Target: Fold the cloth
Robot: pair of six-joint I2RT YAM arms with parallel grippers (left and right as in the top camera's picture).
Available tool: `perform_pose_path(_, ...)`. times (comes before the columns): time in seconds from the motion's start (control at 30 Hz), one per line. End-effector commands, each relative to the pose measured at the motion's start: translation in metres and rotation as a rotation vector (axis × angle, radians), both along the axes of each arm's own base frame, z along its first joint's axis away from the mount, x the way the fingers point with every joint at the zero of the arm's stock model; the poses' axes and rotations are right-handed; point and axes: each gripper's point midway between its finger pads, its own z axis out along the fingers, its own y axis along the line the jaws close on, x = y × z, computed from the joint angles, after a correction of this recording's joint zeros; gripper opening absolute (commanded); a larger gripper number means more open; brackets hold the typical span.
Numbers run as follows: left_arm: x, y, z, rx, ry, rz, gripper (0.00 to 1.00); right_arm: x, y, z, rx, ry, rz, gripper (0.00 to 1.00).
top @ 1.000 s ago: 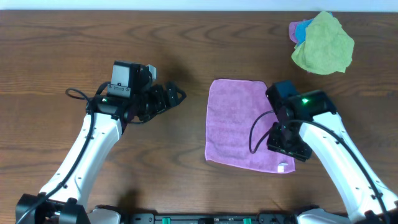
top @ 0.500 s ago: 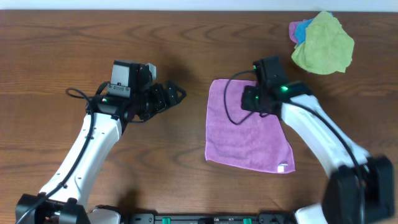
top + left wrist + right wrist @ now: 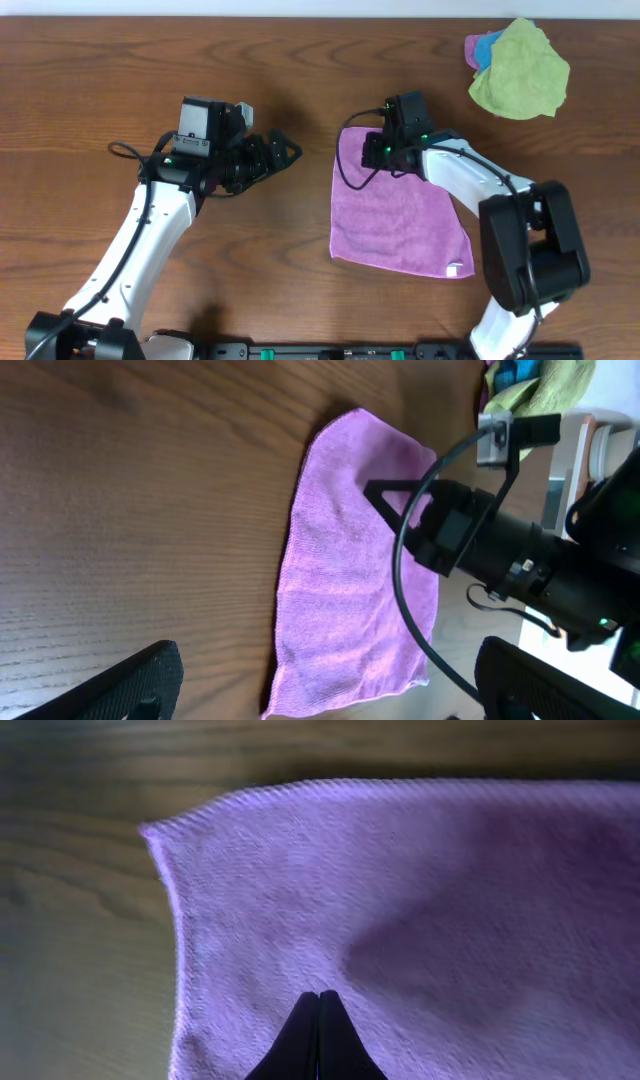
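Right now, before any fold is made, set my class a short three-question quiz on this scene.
1. True or false: the left gripper touches the cloth.
2. Pick one: the right gripper is over the cloth's A) near right corner, B) far left corner, C) middle.
3. Fill in: the right gripper's jaws are ____.
Key: 1 false; 2 B; 3 shut.

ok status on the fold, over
left gripper open, off the cloth. right gripper shut near its far left corner. cloth flat, unfolded. nothing in the way.
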Motion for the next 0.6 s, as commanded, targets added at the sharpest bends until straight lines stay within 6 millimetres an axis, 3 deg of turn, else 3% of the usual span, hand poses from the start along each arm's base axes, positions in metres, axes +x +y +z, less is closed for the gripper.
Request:
perform_pose_path(0.0,0.001,-0.004,0.007,-0.018,-0.005,-0.01,0.95,-0.002,0.015,-0.01,0.006,-0.001,0.041,0.01)
perform_pose_path(0.3,-0.005,-0.004,0.004,-0.011,0.008,-0.035,0.95,0.004,0.04,-0.04,-0.012,0.006,0.083,0.01)
perform_pose_path(0.57,-0.001,0.016,0.002,-0.017,0.027,0.005,0.95,0.044,0.091,-0.042,0.022,-0.079,0.134,0.01)
